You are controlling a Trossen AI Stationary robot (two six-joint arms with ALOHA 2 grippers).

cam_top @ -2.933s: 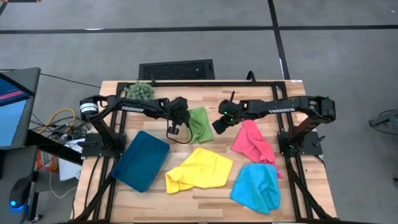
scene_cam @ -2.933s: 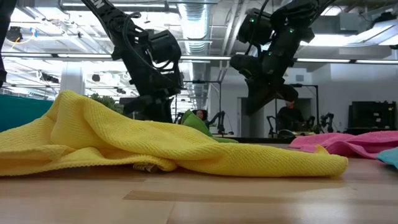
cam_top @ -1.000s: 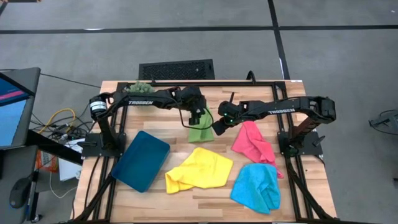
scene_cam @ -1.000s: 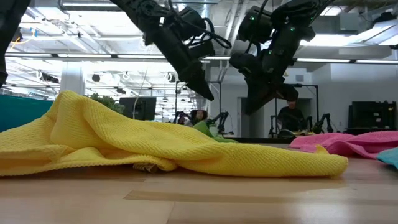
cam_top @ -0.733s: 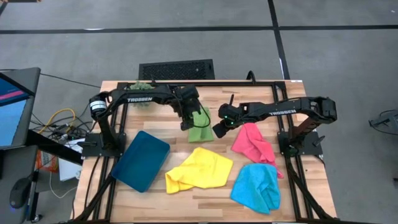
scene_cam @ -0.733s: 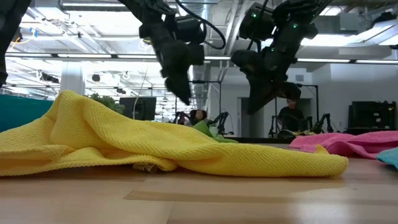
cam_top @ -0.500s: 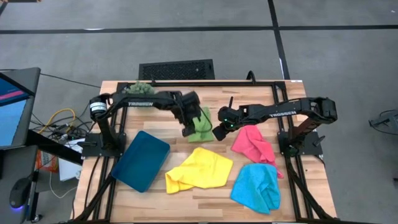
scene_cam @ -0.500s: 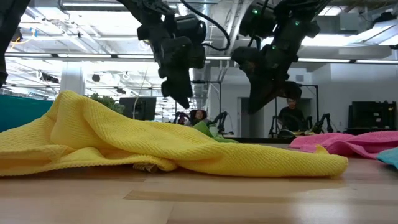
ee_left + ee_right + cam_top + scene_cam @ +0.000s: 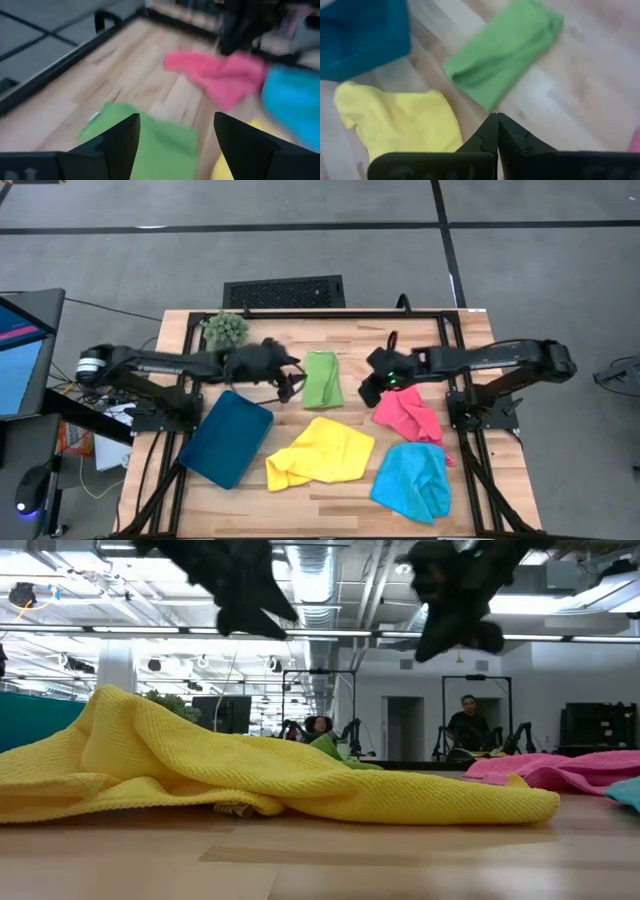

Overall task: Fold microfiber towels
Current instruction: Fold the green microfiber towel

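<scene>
Folded towel (image 9: 322, 379) mid-table toward back edge. Plant ball (image 9: 227, 329) back left. Tray (image 9: 226, 438) front left. Crumpled towel (image 9: 320, 451) front centre, two more right: one (image 9: 408, 414) behind other (image 9: 413, 480).

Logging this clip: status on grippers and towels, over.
Left gripper open, empty, beside green towel. Right gripper shut, empty, by pink towel. Green lies folded; yellow towel crumpled. Nothing in the way.

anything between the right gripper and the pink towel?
Nothing visible. In the high view the right gripper, shut, sits just beside the pink towel, at its edge toward the green towel.
</scene>
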